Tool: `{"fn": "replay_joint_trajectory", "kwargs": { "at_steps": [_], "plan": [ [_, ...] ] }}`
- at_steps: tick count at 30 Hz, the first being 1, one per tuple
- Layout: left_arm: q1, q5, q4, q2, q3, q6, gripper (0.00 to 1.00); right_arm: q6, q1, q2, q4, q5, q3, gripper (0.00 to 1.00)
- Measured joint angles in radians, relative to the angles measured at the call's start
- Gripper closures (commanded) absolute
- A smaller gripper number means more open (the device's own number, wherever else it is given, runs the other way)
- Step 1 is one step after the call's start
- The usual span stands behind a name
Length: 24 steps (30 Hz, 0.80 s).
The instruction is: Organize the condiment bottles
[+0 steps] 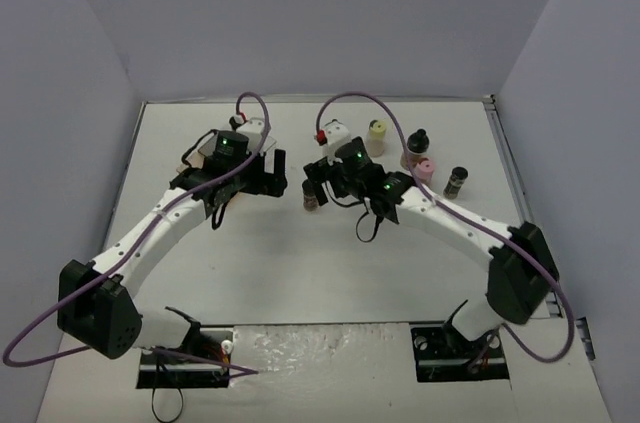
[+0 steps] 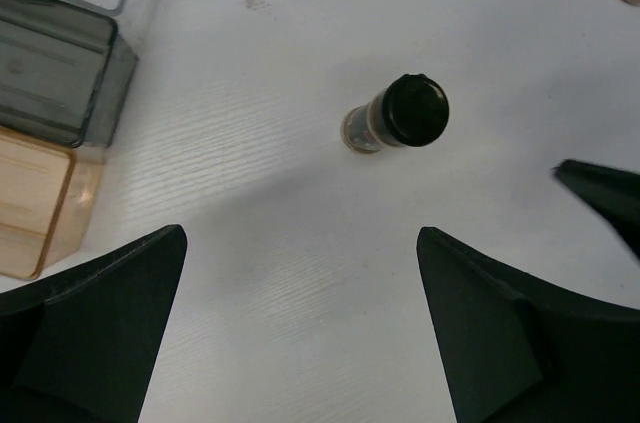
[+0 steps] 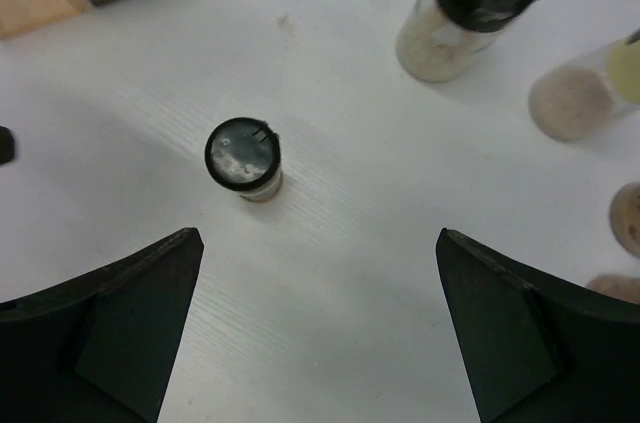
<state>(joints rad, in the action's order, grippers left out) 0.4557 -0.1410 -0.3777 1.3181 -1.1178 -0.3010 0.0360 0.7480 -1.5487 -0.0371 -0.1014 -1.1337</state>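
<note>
No legible text or labels

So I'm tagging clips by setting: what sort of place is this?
Probably a robotics lab test cell, not a kitchen: a white table boxed in by plain grey walls, with cabled robot arms bolted at its near edge.

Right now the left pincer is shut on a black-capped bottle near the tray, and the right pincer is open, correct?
No. The left wrist view shows the left pincer open, the black-capped bottle standing free ahead of it, near the tray. The right pincer is open.
</note>
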Motion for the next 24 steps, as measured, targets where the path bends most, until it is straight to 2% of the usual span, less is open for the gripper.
{"fn": "replay_joint_trajectory", "kwargs": {
  "at_steps": [7, 12, 19, 21, 24],
  "plan": [
    [0.095, 0.011, 0.062, 0.151, -0.066, -0.024, 0.03, 0.072, -0.151, 0.378, 0.086, -0.1, 0.131, 0.0],
    [0.15, 0.036, 0.091, 0.269, -0.138, -0.024, 0.03, 0.111, -0.179, 0.554, 0.139, -0.149, 0.186, 0.0],
    [0.177, 0.085, 0.073, 0.44, -0.249, -0.024, 0.05, 0.125, -0.179, 0.592, 0.178, -0.177, 0.201, 0.0],
    [0.177, 0.097, 0.058, 0.484, -0.279, -0.025, 0.09, 0.126, -0.179, 0.592, 0.185, -0.181, 0.207, 0.0],
    [0.177, 0.107, 0.036, 0.531, -0.301, -0.029, 0.2, 0.128, -0.179, 0.592, 0.191, -0.186, 0.21, 0.0]
  ]
}}
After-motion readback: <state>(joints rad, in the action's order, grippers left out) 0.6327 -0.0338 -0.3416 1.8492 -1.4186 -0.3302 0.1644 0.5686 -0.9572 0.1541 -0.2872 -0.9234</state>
